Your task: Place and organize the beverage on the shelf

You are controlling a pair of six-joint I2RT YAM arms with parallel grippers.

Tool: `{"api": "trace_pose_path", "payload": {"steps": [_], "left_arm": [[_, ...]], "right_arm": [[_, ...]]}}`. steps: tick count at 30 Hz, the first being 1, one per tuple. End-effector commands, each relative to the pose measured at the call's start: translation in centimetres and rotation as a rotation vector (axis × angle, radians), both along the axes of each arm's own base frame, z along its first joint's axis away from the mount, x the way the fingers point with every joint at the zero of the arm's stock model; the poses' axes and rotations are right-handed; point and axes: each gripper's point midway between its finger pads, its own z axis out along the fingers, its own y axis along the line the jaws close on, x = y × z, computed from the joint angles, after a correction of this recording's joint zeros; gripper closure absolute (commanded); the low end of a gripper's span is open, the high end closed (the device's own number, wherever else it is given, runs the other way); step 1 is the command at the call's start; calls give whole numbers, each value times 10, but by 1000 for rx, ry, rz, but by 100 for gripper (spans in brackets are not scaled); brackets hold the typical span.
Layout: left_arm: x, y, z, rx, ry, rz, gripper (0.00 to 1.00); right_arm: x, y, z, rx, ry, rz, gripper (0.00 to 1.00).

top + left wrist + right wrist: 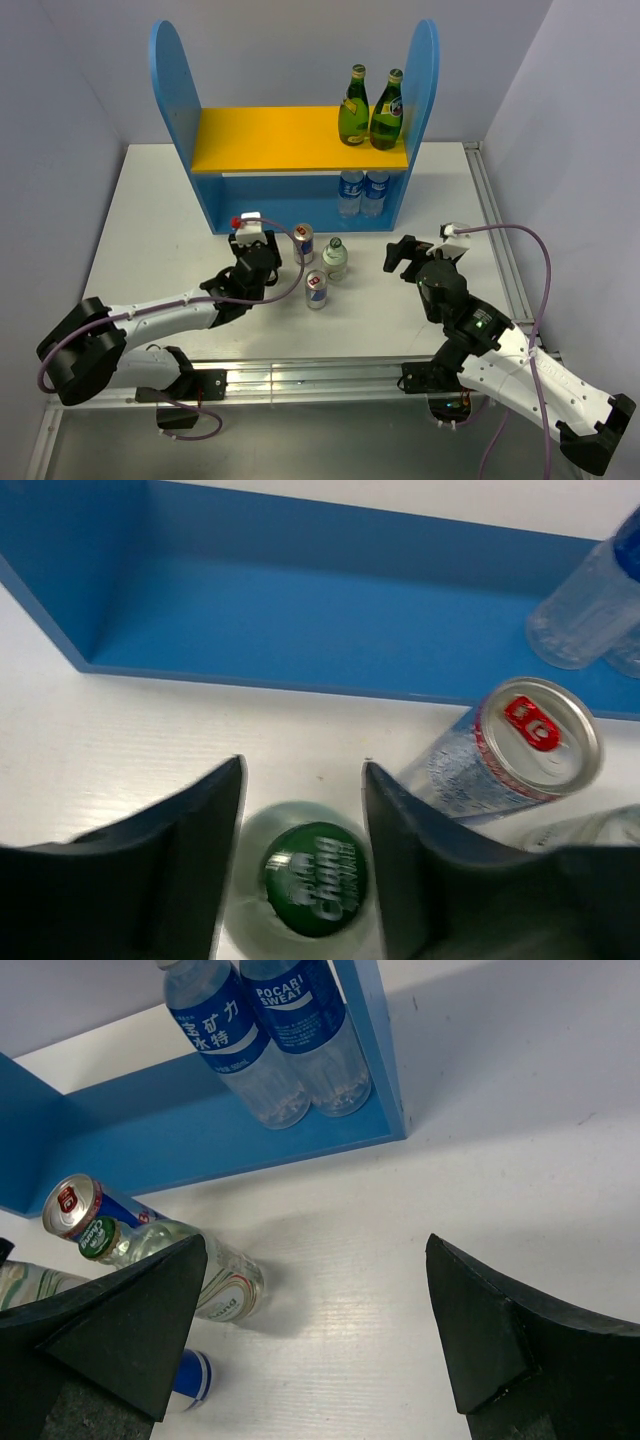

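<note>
The blue shelf (270, 140) holds two dark green bottles (353, 105) on the right of its yellow board. On the table in front stand two slim cans (303, 243) (316, 289) and a clear green-capped bottle (334, 258). My left gripper (304, 770) reaches nearly level around a second clear bottle (315, 880), its fingers against both sides below the green cap. That bottle is hidden under the gripper (262, 258) in the top view. One can (520, 745) stands just right of it. My right gripper (316, 1250) hangs open over bare table, right of the drinks (190, 1260).
Two clear bottles with blue labels (363, 193) stand on the shelf's lower level at the right end. The shelf's tall side panels (175, 80) rise on both sides. A metal rail (495, 230) runs along the table's right edge.
</note>
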Motion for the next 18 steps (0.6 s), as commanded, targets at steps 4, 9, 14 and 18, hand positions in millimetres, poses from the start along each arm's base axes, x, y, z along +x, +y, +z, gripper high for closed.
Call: {"api": "trace_pose_path", "payload": {"steps": [4, 9, 14, 18], "left_arm": [[6, 2, 8, -28, -33, 32, 71], [5, 7, 8, -11, -22, 54, 97], [5, 9, 24, -8, -26, 65, 100], [4, 15, 37, 29, -20, 79, 100]], "right_arm": [[1, 1, 7, 31, -27, -6, 3], [1, 1, 7, 31, -26, -6, 3], [0, 1, 7, 32, -27, -5, 3], [0, 1, 8, 36, -29, -4, 3]]}}
